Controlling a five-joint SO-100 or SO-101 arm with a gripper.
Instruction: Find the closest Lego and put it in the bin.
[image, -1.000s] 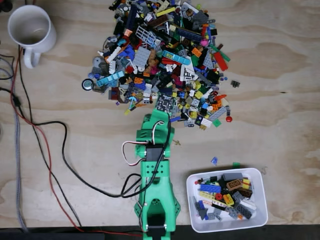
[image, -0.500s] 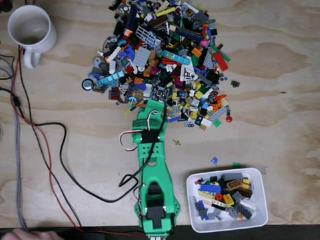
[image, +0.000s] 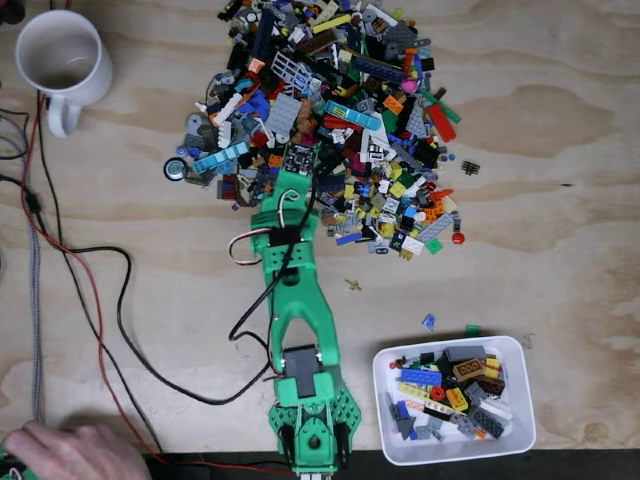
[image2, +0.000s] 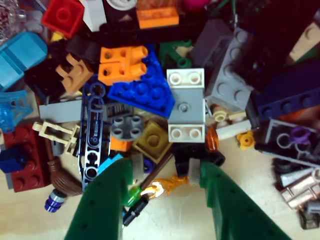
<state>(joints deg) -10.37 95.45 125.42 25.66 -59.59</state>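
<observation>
A pale plywood tabletop (image: 560, 230) with a wavy grain carries everything here: the big heap of Lego (image: 330, 120) at the top of the fixed view, a glossy white mug (image: 62, 60) at upper left, and the bin (image: 522, 440), a smooth white tub with rounded corners, at lower right, already part full of bricks. Your green arm (image: 295, 320) reaches to the heap's near edge. In the wrist view the jaws (image2: 161, 172) stand partly open and hold nothing, straddling small loose bits: a translucent orange flame piece (image2: 170, 184) and a thin black bar (image2: 136, 207). Just ahead lies a mustard square tile (image2: 151, 144) and a grey plate with white studded ends (image2: 186, 106). Pick one flat-sided piece, centre it, and come down square so that neighbours aren't snagged. A hand (image: 70, 455) rests at the fixed view's lower left.
</observation>
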